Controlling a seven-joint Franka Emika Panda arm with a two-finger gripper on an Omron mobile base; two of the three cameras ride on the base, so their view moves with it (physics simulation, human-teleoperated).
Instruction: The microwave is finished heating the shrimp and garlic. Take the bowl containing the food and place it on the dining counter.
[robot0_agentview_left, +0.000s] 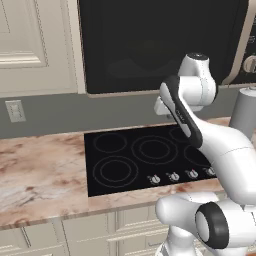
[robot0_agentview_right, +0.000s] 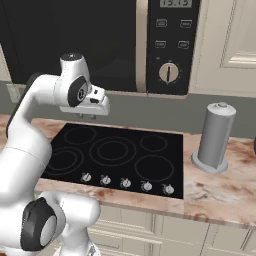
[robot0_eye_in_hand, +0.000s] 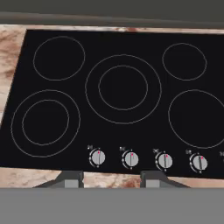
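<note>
The microwave (robot0_agentview_left: 150, 45) is built in above the cooktop, and its dark glass door (robot0_agentview_right: 75, 40) is closed. A control panel with a round knob (robot0_agentview_right: 169, 72) sits on its right side. The bowl, the shrimp and the garlic are hidden behind the dark door. The dining counter is out of view. My gripper (robot0_agentview_right: 86, 116) hangs below the microwave's lower edge and points down at the black cooktop (robot0_eye_in_hand: 122, 96). In the hand view the gripper (robot0_eye_in_hand: 111, 180) is open, with nothing between its fingertips.
The cooktop (robot0_agentview_left: 145, 155) has a row of knobs (robot0_eye_in_hand: 131, 159) along its front edge and lies in a marble counter (robot0_agentview_left: 40, 170). A grey cylinder (robot0_agentview_right: 215, 135) stands on the counter to the right. A wall outlet (robot0_agentview_left: 15, 111) is at the left.
</note>
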